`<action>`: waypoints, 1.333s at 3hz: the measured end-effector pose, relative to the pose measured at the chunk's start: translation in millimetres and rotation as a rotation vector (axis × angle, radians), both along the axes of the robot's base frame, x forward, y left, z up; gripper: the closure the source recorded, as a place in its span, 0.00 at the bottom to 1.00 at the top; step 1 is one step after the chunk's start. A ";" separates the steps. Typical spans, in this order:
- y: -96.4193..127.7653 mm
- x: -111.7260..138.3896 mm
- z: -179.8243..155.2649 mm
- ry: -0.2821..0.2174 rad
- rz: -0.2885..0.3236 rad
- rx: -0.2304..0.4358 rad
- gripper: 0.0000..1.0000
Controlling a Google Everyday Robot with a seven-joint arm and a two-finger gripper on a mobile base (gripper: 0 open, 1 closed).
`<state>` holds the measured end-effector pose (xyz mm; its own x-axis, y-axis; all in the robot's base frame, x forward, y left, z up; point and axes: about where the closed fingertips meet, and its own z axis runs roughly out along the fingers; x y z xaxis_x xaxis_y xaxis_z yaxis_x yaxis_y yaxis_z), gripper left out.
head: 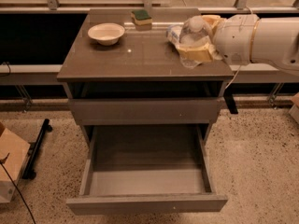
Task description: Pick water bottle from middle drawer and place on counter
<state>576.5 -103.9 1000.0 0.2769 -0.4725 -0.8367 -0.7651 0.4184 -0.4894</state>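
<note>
My gripper (200,40) is shut on the water bottle (191,29), a small clear ribbed bottle. It holds the bottle tilted just above the right side of the counter (135,55). The cream fingers (197,55) clamp the bottle from both sides, and the white arm reaches in from the right. The bottle's lower end is at or just above the counter surface near its right front corner. The middle drawer (147,203) stands pulled out below, with its pale grey floor bare.
A white bowl (106,33) sits on the counter's left rear, a green-topped sponge (141,17) at the back. A smaller labelled bottle (174,31) lies behind the held one. A closed drawer front (145,111) is above the open drawer. A cardboard box (9,164) stands on the floor at the left.
</note>
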 end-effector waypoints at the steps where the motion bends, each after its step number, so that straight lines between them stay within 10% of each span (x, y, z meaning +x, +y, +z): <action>1: 0.9 37.8 -0.8 -0.068 -0.040 -0.014 1.00; 4: 13.9 134.3 -37.1 -0.088 -0.113 -0.077 1.00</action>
<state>710.8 -90.0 963.0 0.2890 -0.5668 -0.7715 -0.6682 0.4577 -0.5865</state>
